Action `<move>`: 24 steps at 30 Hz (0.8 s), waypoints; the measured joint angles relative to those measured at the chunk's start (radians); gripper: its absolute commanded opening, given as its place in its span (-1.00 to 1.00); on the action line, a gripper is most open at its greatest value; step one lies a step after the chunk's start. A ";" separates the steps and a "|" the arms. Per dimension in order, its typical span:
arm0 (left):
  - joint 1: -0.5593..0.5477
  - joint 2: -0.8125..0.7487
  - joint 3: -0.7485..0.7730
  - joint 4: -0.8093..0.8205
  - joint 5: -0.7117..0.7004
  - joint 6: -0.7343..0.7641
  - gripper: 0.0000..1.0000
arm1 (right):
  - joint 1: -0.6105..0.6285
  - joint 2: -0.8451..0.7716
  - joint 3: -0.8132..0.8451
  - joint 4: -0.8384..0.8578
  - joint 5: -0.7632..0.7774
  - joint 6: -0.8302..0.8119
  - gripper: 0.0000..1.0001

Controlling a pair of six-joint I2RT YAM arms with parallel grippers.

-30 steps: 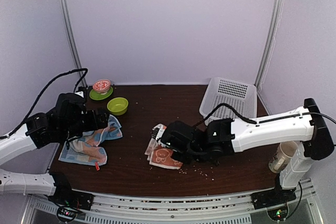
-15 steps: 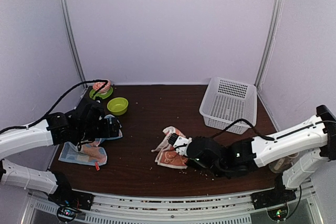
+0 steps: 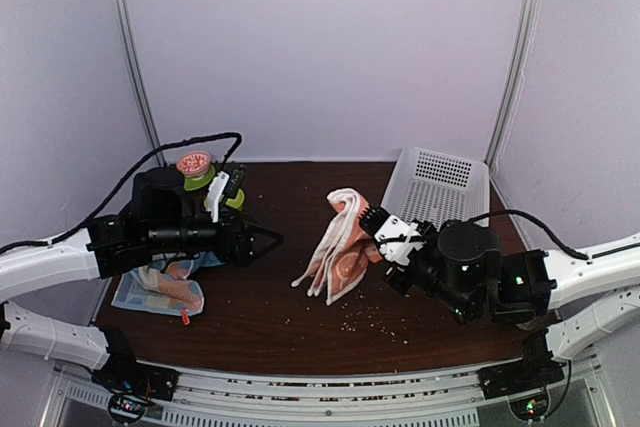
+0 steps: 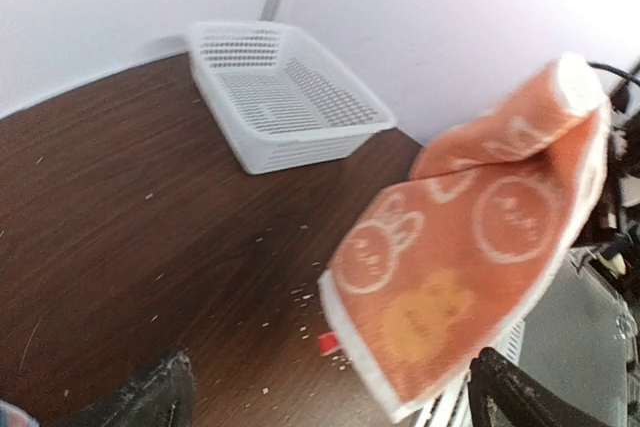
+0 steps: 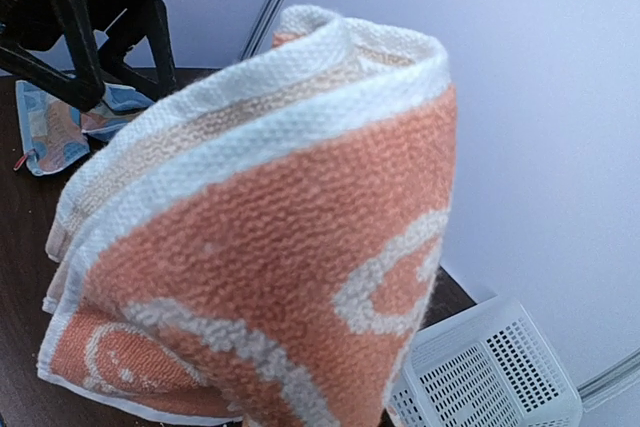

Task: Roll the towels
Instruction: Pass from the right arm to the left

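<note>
The small orange towel [image 3: 342, 244] with white cartoon print hangs folded from my right gripper [image 3: 373, 224], which is shut on its top edge above the table. It fills the right wrist view [image 5: 270, 247] and hides the fingers there. In the left wrist view the orange towel [image 4: 470, 247] hangs ahead and to the right. My left gripper [image 3: 268, 239] is open and empty, pointing right toward the orange towel; its fingers [image 4: 160, 395] stand wide apart. The light-blue dotted towel [image 3: 160, 287] lies crumpled on the table's left side, partly under my left arm.
A white perforated basket [image 3: 437, 197] stands at the back right. A green plate with a red-and-white cup [image 3: 193, 164] is at the back left. Crumbs [image 3: 372, 319] dot the dark table, and a small red piece [image 3: 185, 318] lies by the blue towel.
My right gripper has lifted the orange towel off the table and pulled it up and back. My left gripper has left the blue towel and swung right toward the middle.
</note>
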State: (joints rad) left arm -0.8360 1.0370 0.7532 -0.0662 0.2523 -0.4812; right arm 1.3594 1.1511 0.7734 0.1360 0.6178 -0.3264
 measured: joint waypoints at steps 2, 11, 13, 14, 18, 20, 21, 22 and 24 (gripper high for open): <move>-0.050 0.021 0.041 0.018 0.050 0.068 0.96 | 0.000 0.000 0.014 -0.019 -0.006 -0.004 -1.00; -0.109 0.142 0.167 0.053 0.139 0.199 0.96 | 0.000 0.042 0.090 -0.093 -0.008 -0.011 -1.00; -0.123 0.179 0.193 0.050 0.150 0.201 0.96 | 0.000 0.054 0.093 -0.104 -0.006 -0.011 -1.00; -0.130 0.194 0.203 0.050 0.155 0.201 0.96 | 0.000 0.059 0.093 -0.110 -0.006 -0.011 -1.00; -0.156 0.238 0.214 0.062 0.165 0.193 0.96 | -0.003 0.081 0.106 -0.137 0.000 -0.008 -1.00; -0.166 0.257 0.219 0.065 0.164 0.189 0.96 | -0.003 0.085 0.114 -0.142 0.002 -0.004 -1.00; -0.170 0.265 0.220 0.066 0.164 0.187 0.96 | -0.004 0.085 0.119 -0.146 0.003 -0.001 -1.00; -0.174 0.272 0.220 0.066 0.163 0.183 0.96 | -0.006 0.086 0.124 -0.147 0.003 0.002 -1.00; -0.180 0.282 0.220 0.069 0.162 0.177 0.96 | -0.010 0.086 0.132 -0.148 0.004 0.014 -1.00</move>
State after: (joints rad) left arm -1.0161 1.3190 0.9737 0.0029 0.4145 -0.3042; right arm 1.3495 1.2373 0.9051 -0.0116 0.6220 -0.3122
